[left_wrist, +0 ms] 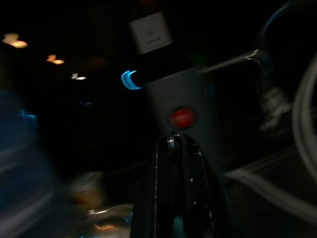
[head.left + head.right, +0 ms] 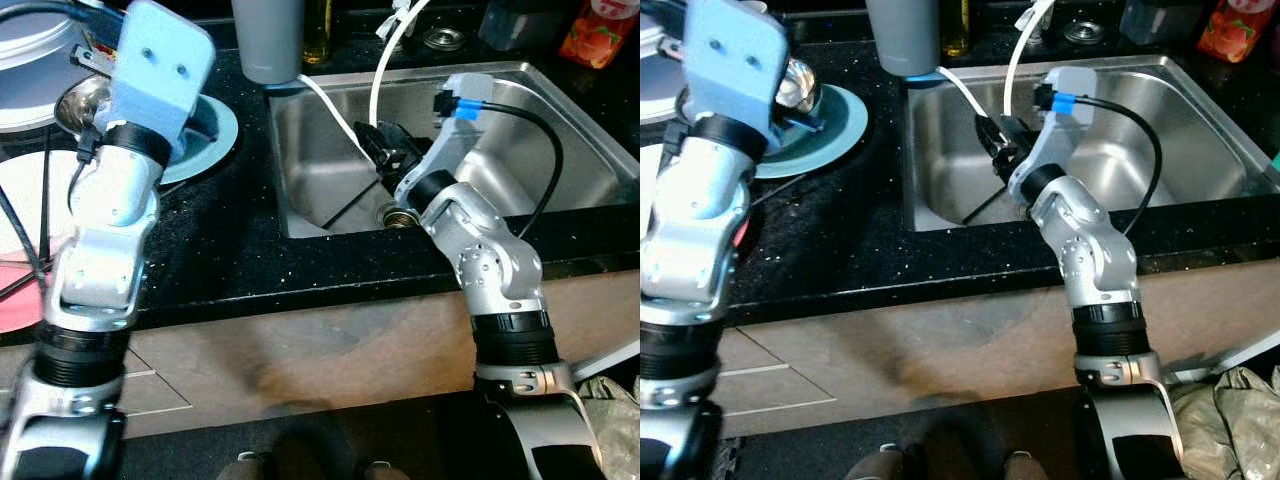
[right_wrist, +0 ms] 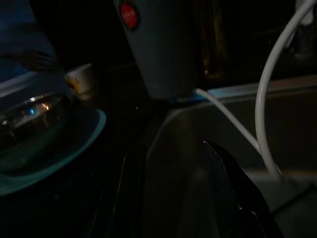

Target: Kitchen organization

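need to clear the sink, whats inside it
Inside the sink: a thin dark stick, white hose and drain. The arm covers part of the basin floor.

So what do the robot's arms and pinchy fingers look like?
Both arms are chunky silver metal segments with black ribbed rings at the joints. Each wrist carries a pale blue plate; the left arm's has two small holes. A black cable with a blue plug loops along the right arm. The left gripper and the right gripper have long, glossy black fingers.
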Robot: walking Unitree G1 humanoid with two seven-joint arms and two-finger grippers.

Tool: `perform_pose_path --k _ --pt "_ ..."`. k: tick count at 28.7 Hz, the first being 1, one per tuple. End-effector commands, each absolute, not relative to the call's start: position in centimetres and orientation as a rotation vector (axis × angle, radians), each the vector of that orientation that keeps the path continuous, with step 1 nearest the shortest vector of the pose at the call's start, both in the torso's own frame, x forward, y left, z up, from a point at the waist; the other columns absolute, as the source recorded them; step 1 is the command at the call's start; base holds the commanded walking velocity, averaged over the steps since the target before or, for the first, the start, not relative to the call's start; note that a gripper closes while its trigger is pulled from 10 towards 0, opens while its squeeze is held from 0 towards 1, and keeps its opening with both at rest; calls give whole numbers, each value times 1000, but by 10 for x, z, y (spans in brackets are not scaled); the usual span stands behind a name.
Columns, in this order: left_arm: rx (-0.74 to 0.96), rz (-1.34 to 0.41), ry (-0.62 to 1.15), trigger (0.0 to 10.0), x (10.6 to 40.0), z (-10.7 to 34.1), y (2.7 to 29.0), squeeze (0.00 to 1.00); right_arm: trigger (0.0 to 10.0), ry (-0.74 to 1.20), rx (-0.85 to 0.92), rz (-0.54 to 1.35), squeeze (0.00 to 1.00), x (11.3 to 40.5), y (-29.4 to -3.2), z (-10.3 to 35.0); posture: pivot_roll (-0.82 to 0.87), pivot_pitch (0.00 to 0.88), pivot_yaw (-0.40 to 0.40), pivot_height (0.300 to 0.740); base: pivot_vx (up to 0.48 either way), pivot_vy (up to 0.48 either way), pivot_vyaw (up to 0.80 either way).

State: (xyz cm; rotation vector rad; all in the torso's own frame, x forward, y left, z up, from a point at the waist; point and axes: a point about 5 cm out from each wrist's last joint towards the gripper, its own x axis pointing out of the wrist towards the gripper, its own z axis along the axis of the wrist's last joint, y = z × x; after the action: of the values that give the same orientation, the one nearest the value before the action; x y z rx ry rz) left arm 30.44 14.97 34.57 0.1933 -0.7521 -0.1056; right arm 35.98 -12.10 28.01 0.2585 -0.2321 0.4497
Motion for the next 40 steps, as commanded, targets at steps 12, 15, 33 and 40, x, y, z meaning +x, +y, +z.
perform_pose_path --k 12,15,33,40 --pt "-454 -268 -471 0 312 292 149 0 10000 -299 390 424 0 343 -111 280 23 185 18 740 0 0 0" --pt "-484 -297 -472 0 306 295 151 0 10000 -279 421 425 0 336 -107 274 26 187 19 740 0 0 0" --pt "-677 -691 -361 0 266 277 149 0 10000 -140 709 542 1000 308 -71 264 26 192 28 740 0 0 0" --pt "-747 -617 -380 0 268 274 157 0 10000 -53 891 623 1000 300 -59 263 27 193 28 740 0 0 0"
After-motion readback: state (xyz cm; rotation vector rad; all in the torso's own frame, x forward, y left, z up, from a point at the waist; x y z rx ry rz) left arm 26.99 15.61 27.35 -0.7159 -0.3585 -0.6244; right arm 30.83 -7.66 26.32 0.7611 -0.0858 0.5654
